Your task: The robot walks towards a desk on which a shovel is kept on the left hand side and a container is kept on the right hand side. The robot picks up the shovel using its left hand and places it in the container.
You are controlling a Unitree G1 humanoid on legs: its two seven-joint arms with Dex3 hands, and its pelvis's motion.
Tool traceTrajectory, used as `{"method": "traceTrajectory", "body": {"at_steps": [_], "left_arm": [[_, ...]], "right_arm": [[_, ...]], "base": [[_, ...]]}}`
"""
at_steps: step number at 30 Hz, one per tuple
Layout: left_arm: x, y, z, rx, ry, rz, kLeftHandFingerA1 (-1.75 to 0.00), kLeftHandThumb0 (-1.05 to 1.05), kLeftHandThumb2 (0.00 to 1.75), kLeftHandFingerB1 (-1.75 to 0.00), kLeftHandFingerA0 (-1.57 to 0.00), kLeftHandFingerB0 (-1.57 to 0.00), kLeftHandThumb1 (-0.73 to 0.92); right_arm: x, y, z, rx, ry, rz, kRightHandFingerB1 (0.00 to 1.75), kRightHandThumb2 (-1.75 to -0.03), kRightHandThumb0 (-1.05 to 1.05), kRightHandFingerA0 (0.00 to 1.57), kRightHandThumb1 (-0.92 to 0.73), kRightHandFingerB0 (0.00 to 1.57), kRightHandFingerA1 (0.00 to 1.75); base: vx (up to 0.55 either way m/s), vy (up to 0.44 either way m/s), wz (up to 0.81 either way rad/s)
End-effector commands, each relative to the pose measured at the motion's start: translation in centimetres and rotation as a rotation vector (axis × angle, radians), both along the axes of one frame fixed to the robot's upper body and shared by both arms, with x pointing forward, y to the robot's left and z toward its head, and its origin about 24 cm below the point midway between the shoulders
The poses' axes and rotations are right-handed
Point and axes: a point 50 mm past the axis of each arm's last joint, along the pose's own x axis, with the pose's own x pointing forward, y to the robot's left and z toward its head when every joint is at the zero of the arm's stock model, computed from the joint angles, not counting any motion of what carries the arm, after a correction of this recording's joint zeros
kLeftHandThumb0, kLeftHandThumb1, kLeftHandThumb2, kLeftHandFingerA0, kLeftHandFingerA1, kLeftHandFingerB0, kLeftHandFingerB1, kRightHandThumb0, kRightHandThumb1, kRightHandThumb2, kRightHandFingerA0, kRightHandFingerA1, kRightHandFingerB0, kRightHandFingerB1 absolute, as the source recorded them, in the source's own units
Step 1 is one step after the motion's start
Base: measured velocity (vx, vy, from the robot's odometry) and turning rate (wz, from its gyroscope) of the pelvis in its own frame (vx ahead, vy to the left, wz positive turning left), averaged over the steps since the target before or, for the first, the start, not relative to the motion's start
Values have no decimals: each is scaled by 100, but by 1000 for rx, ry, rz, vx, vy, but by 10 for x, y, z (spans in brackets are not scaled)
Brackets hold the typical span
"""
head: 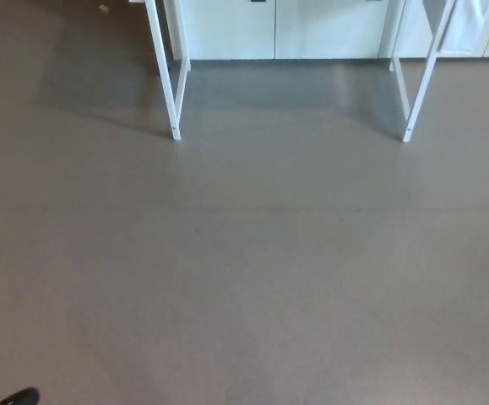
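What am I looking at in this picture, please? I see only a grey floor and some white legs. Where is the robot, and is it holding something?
The picture comes from a camera on the head of a humanoid robot, looking down and forward. Most of it is the bare grey floor. At the top stand the white legs of the desk that the robot has to reach; a second pair of legs is on the right. Behind them are pale cabinet fronts. The desk top is out of the picture, so the shovel and the container cannot be seen. The robot's hands do not show, so nothing is seen being held. A small dark shape at the bottom left corner may be part of the robot, but it is too small to tell.
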Motion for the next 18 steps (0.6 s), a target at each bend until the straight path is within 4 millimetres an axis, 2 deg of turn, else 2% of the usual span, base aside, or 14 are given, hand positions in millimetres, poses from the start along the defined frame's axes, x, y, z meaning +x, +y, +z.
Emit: {"method": "traceTrajectory", "body": {"at_steps": [1, 6, 7, 9, 11, 12, 18], "left_arm": [[0, -5, 1, -4, 17, 2, -36, -20, 58, -34, -43, -41, 59], [-2, -12, 2, -14, 13, 12, -39, -27, 64, -38, -41, -42, 57], [-3, -12, 1, -8, 19, 7, -35, -20, 58, -33, -41, -41, 59], [-4, -11, -2, -12, 25, 9, -35, -21, 57, -33, -42, -41, 59], [-5, -9, -3, 2, 27, 1, -36, -21, 58, -33, -41, -39, 59], [-5, -8, -3, 12, 30, 3, -39, -28, 64, -38, -39, -39, 56], [-4, 1, -4, 16, 35, 19, -40, -28, 65, -39, -41, -42, 54]], "right_arm": [[0, 0, 3, -9, -15, 6, 49, -56, -22, 64, -55, 49, 58], [0, 2, 3, -2, -19, 18, 49, -55, -26, 63, -53, 48, 58], [0, 2, 3, -4, -17, 17, 49, -55, -26, 64, -53, 50, 58], [2, 0, 4, -5, -20, 17, 50, -55, -25, 65, -53, 50, 60], [3, 0, 4, -16, -22, 25, 49, -55, -26, 66, -53, 49, 58], [4, 0, 4, -6, -28, 21, 50, -55, -25, 67, -52, 51, 59], [1, 3, 4, 3, -24, 19, 49, -55, -22, 65, -54, 49, 59]], "base": [[125, -60, -5], [142, 22, -9], [147, 99, -11], [227, 140, 1], [161, 216, -3], [151, 200, -10], [164, 21, 8]]}}
